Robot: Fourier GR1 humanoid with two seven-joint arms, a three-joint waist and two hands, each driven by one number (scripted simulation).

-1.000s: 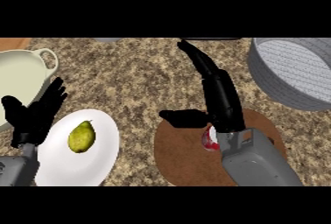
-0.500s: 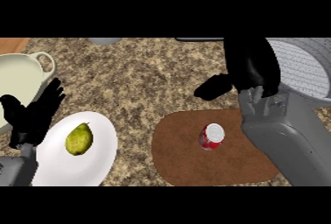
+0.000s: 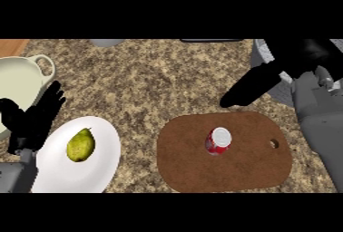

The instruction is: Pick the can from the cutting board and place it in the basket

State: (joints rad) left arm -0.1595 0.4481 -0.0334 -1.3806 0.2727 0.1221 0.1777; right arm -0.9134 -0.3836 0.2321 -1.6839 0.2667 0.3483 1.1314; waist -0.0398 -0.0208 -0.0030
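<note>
Raised right hand [image 3: 301,56] further up-right, open, holding nothing; can [image 3: 218,139] standing below-left of it on cutting board [image 3: 227,174]; risk of toppling can if lowered off-centre

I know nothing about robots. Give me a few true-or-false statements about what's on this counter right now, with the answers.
1. The can stands on the cutting board. True.
2. The right hand holds the can. False: it holds nothing and is past the board's far edge, apart from the can.
3. A pear lies on the plate. True.
4. The left hand grips the pear. False: it rests open at the view's left edge, beside the plate.
</note>
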